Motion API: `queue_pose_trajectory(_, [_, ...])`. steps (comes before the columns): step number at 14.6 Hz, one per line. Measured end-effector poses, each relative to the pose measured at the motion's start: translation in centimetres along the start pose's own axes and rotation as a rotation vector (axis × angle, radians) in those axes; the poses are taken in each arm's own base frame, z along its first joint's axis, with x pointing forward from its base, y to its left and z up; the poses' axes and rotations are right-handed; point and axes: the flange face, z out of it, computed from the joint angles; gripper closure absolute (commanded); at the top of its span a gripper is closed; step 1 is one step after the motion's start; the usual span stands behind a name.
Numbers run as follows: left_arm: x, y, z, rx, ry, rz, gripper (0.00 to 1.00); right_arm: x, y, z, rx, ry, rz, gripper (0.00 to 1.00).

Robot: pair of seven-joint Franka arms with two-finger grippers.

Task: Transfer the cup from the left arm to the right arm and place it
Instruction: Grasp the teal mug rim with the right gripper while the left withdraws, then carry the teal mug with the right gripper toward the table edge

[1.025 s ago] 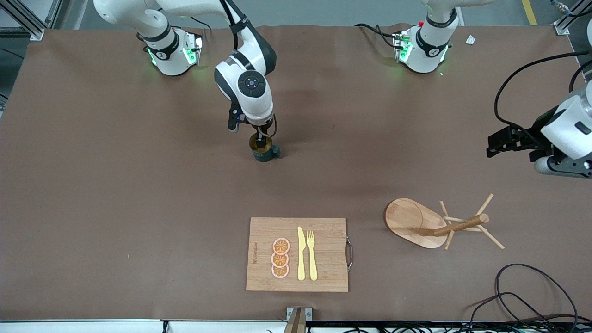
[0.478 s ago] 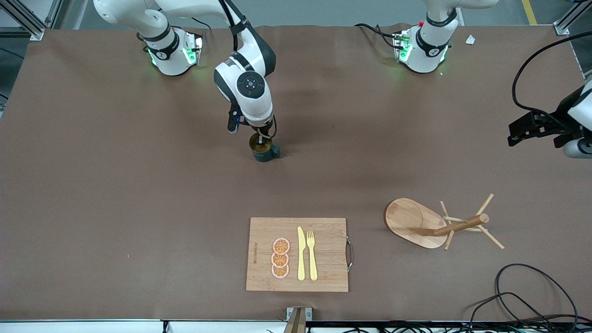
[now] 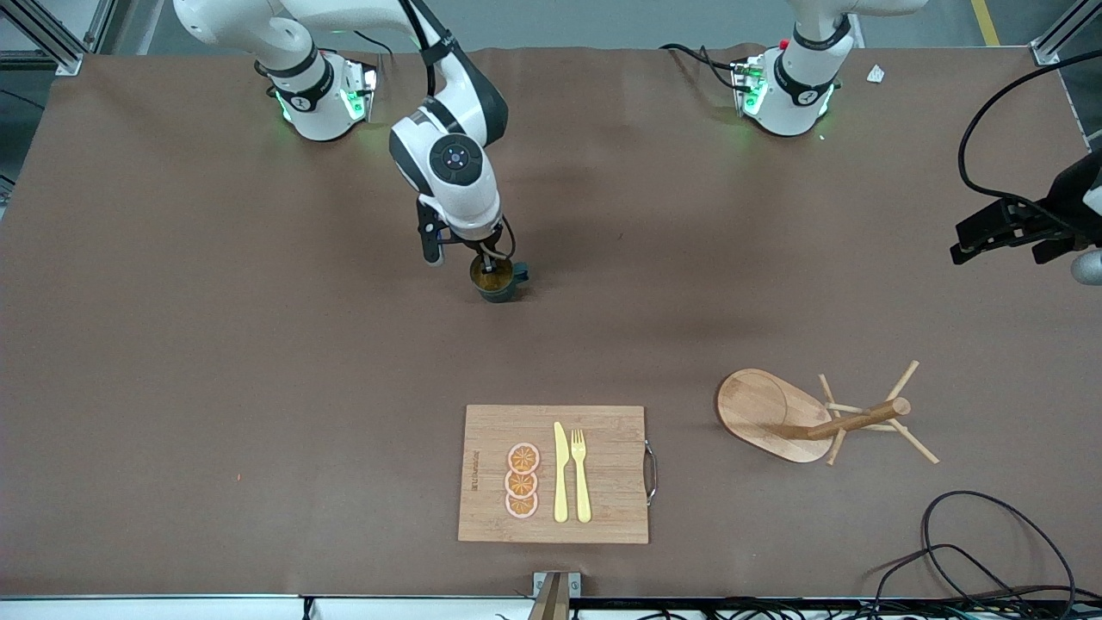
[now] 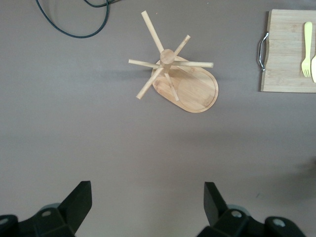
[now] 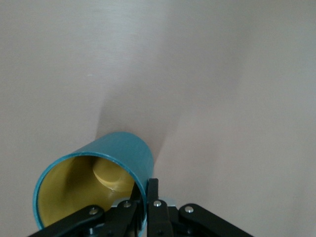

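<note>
The cup [image 3: 497,282] is dark teal outside and mustard-yellow inside, with its small handle [image 3: 520,275] pointing toward the left arm's end of the table. My right gripper [image 3: 491,258] comes down from above and is shut on the cup's rim, one finger inside and one outside. In the right wrist view the cup [image 5: 98,173] tilts in the right gripper [image 5: 146,197], low over the brown table. My left gripper [image 3: 990,231] is open and holds nothing, up over the left arm's end of the table. In the left wrist view the left gripper [image 4: 147,202] shows widely parted fingers.
A wooden cutting board [image 3: 603,482] with orange slices [image 3: 522,480], a yellow knife [image 3: 560,472] and a fork [image 3: 580,474] lies near the front edge. A wooden mug tree [image 3: 809,418] stands toward the left arm's end. Black cables [image 3: 990,551] lie at that front corner.
The right gripper closed on the cup's rim and shifted it slightly, tilting it. The left arm drew back toward its end of the table.
</note>
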Motion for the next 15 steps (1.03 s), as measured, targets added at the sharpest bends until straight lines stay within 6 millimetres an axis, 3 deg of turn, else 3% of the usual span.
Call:
queue_pose_trajectory(3, [0.0, 0.0, 0.2, 0.0, -0.003, -0.005, 0.0, 2.8, -0.5, -1.4, 0.018, -0.01, -0.226, 1.0])
queue_pose_trajectory(5, [0.0, 0.0, 0.2, 0.0, -0.002, -0.004, 0.0, 5.9, -0.3, -3.0, 0.03, -0.018, -0.406, 1.0])
queue_pose_trajectory(11, [-0.1, -0.1, -0.1, -0.001, 0.003, -0.006, 0.0, 19.9, 1.9, -7.2, 0.015, -0.059, -0.941, 1.0])
queue_pose_trajectory(15, [-0.1, -0.3, -0.2, -0.001, 0.003, -0.008, 0.0, 29.7, 2.8, -8.0, 0.025, -0.066, -1.272, 1.0])
